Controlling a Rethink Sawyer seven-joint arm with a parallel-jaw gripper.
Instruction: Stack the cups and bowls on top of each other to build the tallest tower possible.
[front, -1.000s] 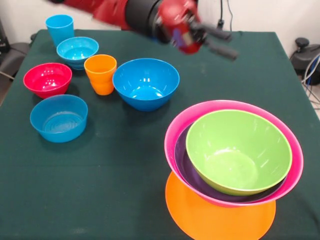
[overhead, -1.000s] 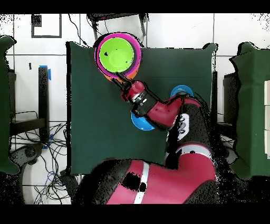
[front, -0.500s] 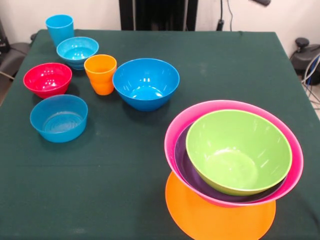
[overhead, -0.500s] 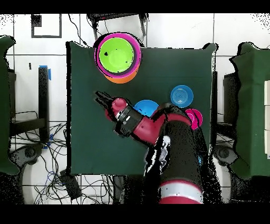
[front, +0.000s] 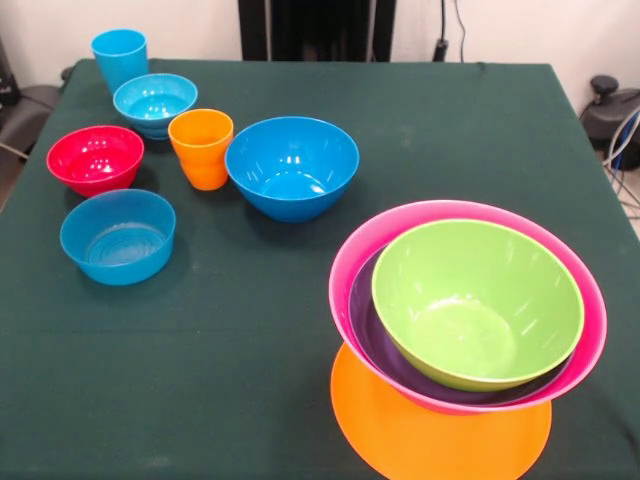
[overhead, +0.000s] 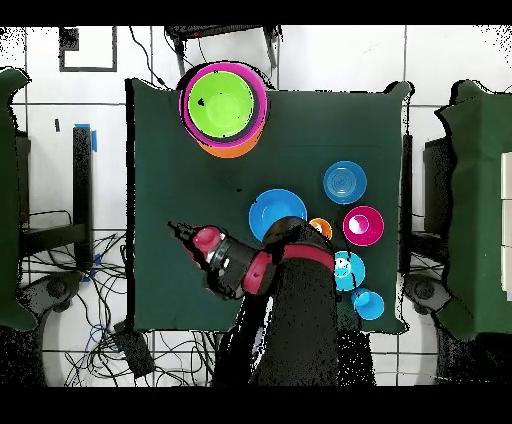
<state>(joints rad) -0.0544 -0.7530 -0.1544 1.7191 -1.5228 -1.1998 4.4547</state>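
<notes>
While the tower (front: 468, 330) of glossy plastic bowls, green in purple in pink on the flat orange base, stands at the table's near right corner in the front view, the red and black gripper (overhead: 180, 233) hangs over bare dark green tablecloth (front: 300, 300) in the overhead view, and I cannot tell if it is released or clenched. I judge the step is between placements: next comes the large blue plastic bowl (front: 292, 166), beside the orange plastic cup (front: 201, 148). Against one second ago, the arm has drawn away from the tower toward its base, and the bowls have not moved.
</notes>
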